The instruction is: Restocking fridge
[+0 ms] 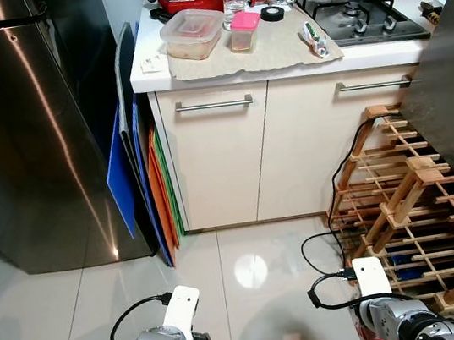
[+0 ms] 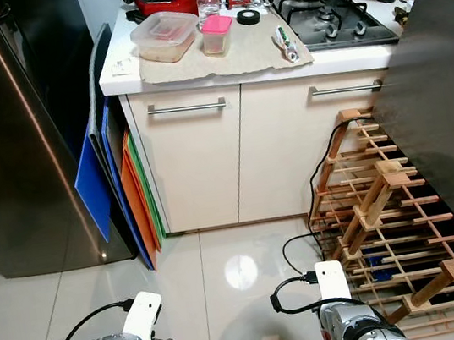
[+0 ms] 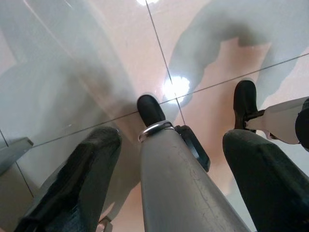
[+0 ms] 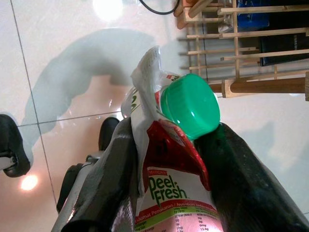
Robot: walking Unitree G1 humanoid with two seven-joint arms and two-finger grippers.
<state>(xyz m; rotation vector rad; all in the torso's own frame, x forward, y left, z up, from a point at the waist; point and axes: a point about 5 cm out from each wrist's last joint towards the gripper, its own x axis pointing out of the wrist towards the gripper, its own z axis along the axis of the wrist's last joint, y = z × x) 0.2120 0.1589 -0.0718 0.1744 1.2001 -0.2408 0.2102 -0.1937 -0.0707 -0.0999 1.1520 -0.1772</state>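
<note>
The item to be stocked, a juice carton (image 4: pixel 166 193) with a red and white printed face reading "Peel Fresh", a green screw cap (image 4: pixel 189 105) and a crumpled gable top, is found clamped between the two black fingers (image 4: pixel 108 188) of the right gripper (image 4: pixel 169 183), one finger pressed against each side of it. Its long axis runs along the fingers, cap end uppermost, above the tiled floor (image 1: pixel 52 316) beside the wooden rack (image 1: pixel 414 219). The right arm is held low at the robot's right side, well apart from the stainless fridge (image 1: pixel 25 132), which stands ahead and to the robot's left with its door closed. The coming move is judged to turn on this relation: the carton lies on the far side of the body from the fridge, and the door must be opened first. The left gripper (image 3: pixel 169 159) is nearer the fridge; its fingers (image 3: pixel 77 183) are spread apart with nothing between them, hanging over the floor. It is judged the likelier arm for the door. The carton's upper seam appears creased, though no leak can be made out. A food container (image 1: pixel 191 33) rests near the left edge of the counter (image 1: pixel 153 77); its part in the task cannot be told.
</note>
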